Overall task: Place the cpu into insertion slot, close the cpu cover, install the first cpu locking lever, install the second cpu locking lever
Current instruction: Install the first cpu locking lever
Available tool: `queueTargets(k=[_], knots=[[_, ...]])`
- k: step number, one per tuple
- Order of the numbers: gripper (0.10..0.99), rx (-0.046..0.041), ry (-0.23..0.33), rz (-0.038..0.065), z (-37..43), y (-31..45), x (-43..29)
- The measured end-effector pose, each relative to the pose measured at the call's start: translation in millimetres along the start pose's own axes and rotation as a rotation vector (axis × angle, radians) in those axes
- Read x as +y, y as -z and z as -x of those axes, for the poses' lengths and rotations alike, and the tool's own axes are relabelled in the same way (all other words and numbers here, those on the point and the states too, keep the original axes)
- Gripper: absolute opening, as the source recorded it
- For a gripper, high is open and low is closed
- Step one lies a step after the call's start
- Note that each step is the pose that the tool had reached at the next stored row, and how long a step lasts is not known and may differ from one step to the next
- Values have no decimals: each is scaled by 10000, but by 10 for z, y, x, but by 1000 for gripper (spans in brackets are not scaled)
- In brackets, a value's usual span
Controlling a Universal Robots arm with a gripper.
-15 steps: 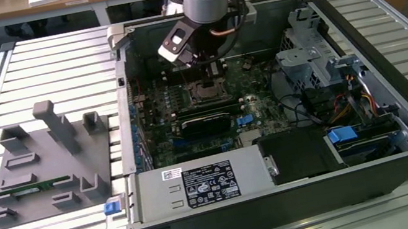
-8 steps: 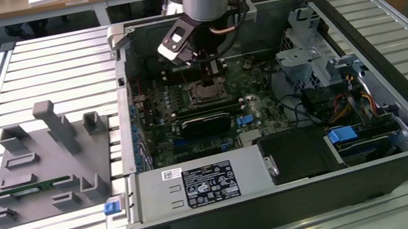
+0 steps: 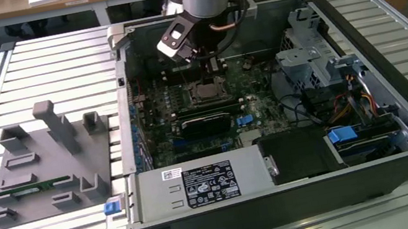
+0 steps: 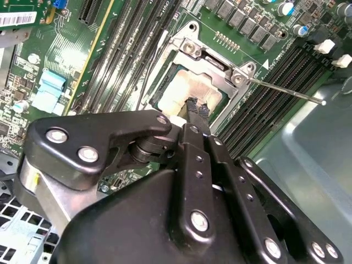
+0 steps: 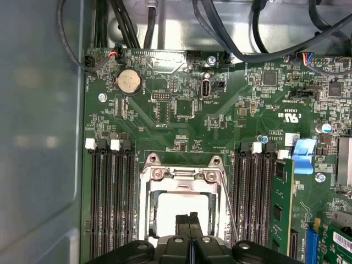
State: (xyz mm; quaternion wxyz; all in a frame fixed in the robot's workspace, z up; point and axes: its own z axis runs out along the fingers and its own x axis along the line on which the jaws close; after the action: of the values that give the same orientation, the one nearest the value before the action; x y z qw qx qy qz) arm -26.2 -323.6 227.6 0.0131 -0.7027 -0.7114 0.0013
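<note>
In both wrist views the pale silver cpu (image 4: 181, 88) (image 5: 179, 206) lies in the insertion slot (image 3: 204, 92) on the green motherboard. The cpu cover (image 5: 181, 175), a silver frame, lies down around it, and the chip shows through its window. A thin silver locking lever (image 4: 286, 91) (image 5: 227, 203) slants out beside the socket, over the memory slots. My gripper (image 4: 195, 107) (image 5: 188, 220) hangs just above the cpu's top with its black fingers pressed together and nothing between them. In the exterior view the gripper (image 3: 207, 63) is inside the open case, above the socket.
Long black memory slots (image 5: 110, 203) flank the socket, and a green memory stick (image 5: 281, 203) stands beside them. A black fan shroud (image 3: 205, 123), the power supply (image 3: 199, 184) and a drive cage with cables (image 3: 313, 64) fill the case. A grey fixture (image 3: 45, 167) sits at the exterior view's left.
</note>
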Motion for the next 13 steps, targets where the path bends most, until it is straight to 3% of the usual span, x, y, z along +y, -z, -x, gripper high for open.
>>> queueTargets(k=[5,13], knots=[[106,-4,0,8,0,20,-1],[106,-9,0,10,-2,113,-3]])
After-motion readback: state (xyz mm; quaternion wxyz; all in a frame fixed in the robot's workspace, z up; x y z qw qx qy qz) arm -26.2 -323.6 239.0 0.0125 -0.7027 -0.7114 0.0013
